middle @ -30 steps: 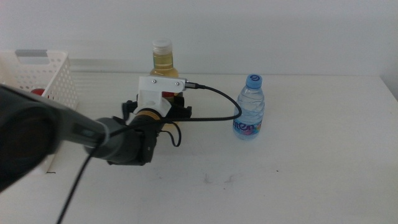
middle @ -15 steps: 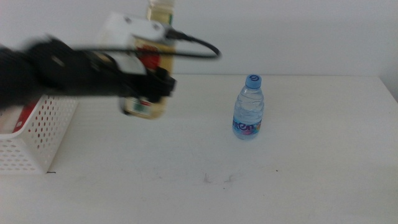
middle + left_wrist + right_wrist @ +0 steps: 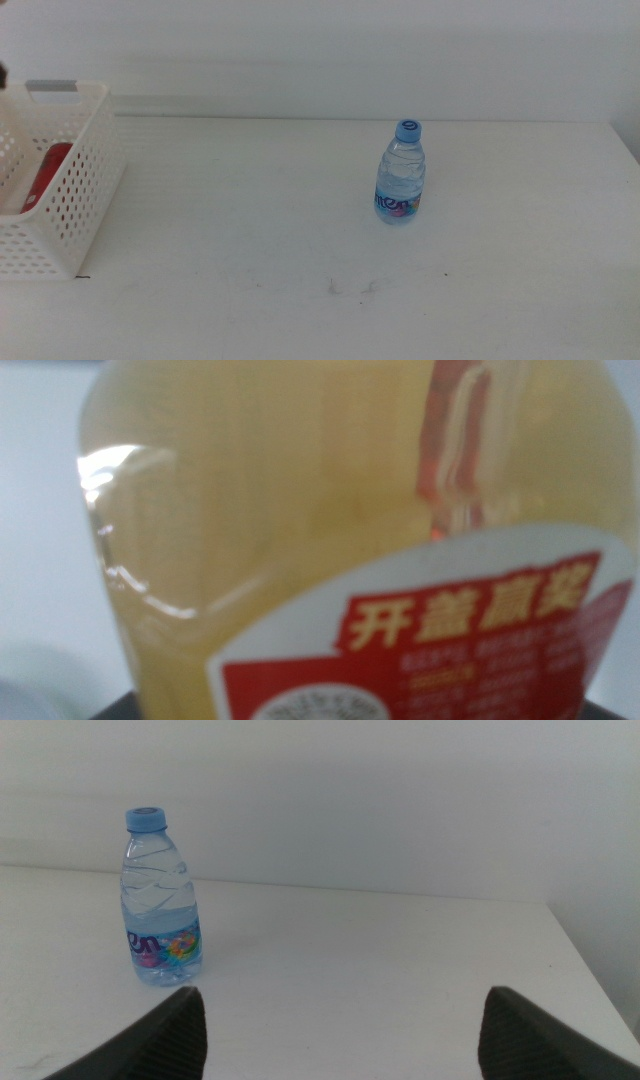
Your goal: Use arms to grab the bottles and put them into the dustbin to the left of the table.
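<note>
Items, count: three in all, as far as my views show, each in a different place.
Red can [image 3: 45, 175]: lies inside the dustbin [image 3: 88, 190], at the table's left edge in the middle view; I judge this one done.
Yellow juice bottle [image 3: 330, 530]: fills my left wrist view, pressed close to the camera, red and white label toward the lens; absent from the table in the middle view.
Left gripper: out of the middle view; its jaws are hidden behind the yellow juice bottle, yet with the bottle this close and off the table I judge my claw is clamped around it.
Yellow juice bottle, status: carried, not yet seen in the dustbin; release is left to do. Whether it hangs over the basket I cannot tell.
Water bottle [image 3: 400, 173]: stands upright on the table [image 3: 300, 250], right of centre, well apart from the dustbin, blue cap on; untouched.
Right gripper [image 3: 340, 1040]: waits raised at the near side of the table, jaws spread wide with nothing between them; the water bottle stands ahead of it and off to one side.
Progress, my estimate: one of three binned, one in transit, one not started.
Remaining: drop the yellow juice bottle, then fetch the water bottle and carry it across to the dustbin.
</note>
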